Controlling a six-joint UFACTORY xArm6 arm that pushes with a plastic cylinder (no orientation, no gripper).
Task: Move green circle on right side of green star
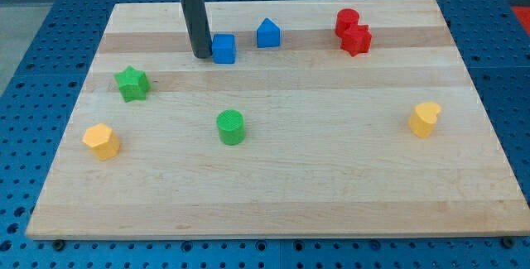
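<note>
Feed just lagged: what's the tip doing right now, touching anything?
My tip: no gripper, holds nothing; sits just left of the blue cube, contact unclear, far from the green circle.

— What are you seeing around the board?
— You've got a pale wooden board [273,194] on a blue perforated table [33,21]; light looks even, perhaps overhead.

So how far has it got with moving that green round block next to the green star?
Nothing looks done yet: the green circle block sits low and well to the view's right of the green star block. My tip is beside the blue cube, near the view's top. Reaching the circle and pushing it remain.
</note>
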